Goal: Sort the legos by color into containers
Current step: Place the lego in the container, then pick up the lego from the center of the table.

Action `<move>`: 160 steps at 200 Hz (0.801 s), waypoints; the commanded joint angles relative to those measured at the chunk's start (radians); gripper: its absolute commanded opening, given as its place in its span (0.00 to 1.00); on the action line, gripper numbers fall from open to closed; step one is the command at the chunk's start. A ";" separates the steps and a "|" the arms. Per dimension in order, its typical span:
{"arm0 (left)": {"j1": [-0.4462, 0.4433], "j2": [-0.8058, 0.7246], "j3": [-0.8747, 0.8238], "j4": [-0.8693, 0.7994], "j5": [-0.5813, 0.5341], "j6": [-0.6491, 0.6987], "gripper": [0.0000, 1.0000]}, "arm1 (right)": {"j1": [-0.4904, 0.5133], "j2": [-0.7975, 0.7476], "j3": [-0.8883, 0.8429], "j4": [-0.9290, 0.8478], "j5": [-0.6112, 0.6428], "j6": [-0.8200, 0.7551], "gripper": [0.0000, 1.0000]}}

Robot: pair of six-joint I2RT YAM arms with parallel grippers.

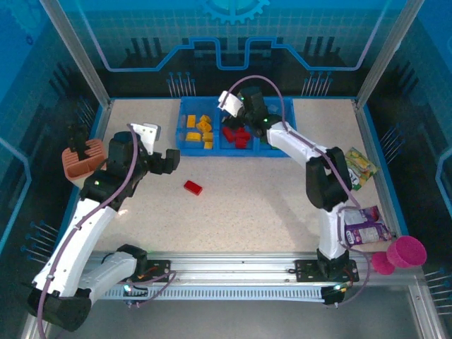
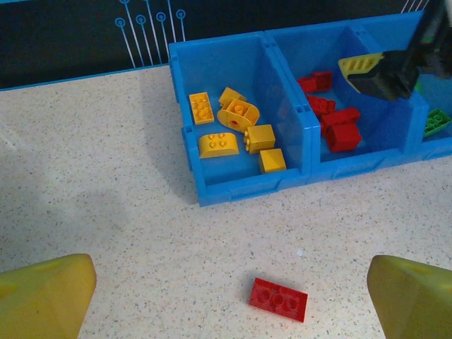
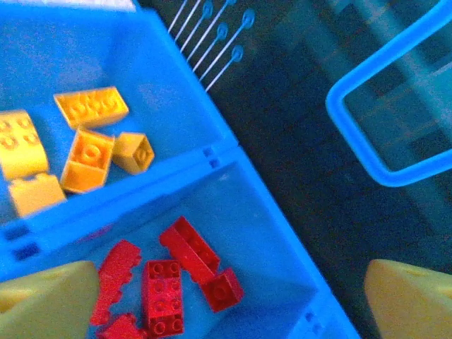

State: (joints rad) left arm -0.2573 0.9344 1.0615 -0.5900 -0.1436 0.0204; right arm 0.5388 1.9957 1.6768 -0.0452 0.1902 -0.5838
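Note:
The blue tray [image 1: 185,145] stands at the back of the table. Yellow-orange legos [image 1: 201,131] lie in its left compartment, red legos [image 1: 236,135] in the middle one. My right gripper [image 1: 248,121] hangs open over the middle compartment, nothing between its fingers; the right wrist view has the red bricks [image 3: 180,272] beneath my right gripper [image 3: 229,304]. One red brick [image 1: 193,187] lies flat on the table. My left gripper [image 1: 168,161] is open just behind it, and in the left wrist view the brick [image 2: 278,299] lies between the fingers [image 2: 46,296]. A green brick [image 2: 436,123] sits in the right compartment.
A salmon-pink holder [image 1: 83,159] stands at the left edge. Two snack packets [image 1: 360,166] [image 1: 367,226] lie along the right side, and a magenta cup [image 1: 406,251] lies at the front right corner. Metal frame posts rise at the back corners.

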 commanded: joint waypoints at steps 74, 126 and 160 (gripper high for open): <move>0.023 -0.054 -0.064 0.055 0.015 -0.037 0.99 | 0.477 -0.089 -0.226 -0.219 0.396 0.542 1.00; 0.023 -0.092 -0.081 0.062 0.050 -0.048 1.00 | 0.476 0.039 -0.163 -0.280 0.113 0.653 1.00; 0.023 -0.125 -0.083 0.064 0.046 -0.046 0.99 | 0.463 0.139 -0.057 -0.354 0.027 0.670 0.98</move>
State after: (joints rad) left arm -0.2375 0.8421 0.9913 -0.5499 -0.1192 -0.0093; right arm 1.0168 2.0827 1.5333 -0.3260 0.3115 0.0360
